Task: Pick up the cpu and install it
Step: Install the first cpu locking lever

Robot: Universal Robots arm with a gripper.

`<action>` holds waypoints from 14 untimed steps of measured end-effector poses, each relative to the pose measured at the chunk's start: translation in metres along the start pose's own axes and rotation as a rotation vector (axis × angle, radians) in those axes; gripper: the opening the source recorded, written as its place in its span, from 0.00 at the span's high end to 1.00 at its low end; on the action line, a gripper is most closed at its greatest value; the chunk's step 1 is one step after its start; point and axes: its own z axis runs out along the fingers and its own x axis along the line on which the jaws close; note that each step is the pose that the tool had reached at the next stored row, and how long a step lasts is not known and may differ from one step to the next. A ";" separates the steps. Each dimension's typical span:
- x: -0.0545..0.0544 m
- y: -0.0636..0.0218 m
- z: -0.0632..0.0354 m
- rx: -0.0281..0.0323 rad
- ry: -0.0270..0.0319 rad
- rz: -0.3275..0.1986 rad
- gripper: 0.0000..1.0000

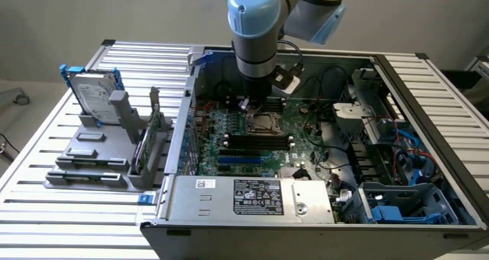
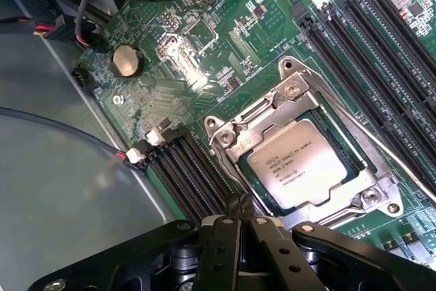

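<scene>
The cpu (image 2: 294, 165), a flat square chip with a silver-grey printed top, lies flat inside the metal socket frame (image 2: 225, 134) on the green motherboard. My gripper (image 2: 240, 217) hovers just beside the socket's edge, its black fingers pressed together with nothing between them. In the exterior view the arm reaches down into the open computer case, with the gripper (image 1: 256, 104) just above and behind the socket (image 1: 264, 124), apart from the chip.
Black memory slots (image 2: 381, 52) flank the socket, and a coin battery (image 2: 127, 60) and loose cables (image 2: 102, 1) lie nearby. Outside the case, a grey fixture (image 1: 91, 157) holds a hard drive (image 1: 95, 94) and memory sticks (image 1: 149, 140). The power supply (image 1: 252, 197) fills the left and middle of the case's front.
</scene>
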 end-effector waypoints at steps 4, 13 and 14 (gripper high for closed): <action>0.000 0.0004 0.0000 -0.0006 -0.0015 -0.001 0.89; 0.002 0.0035 0.0010 0.0009 -0.0016 -0.006 0.89; 0.003 0.0039 0.0011 0.0011 -0.0017 -0.006 0.89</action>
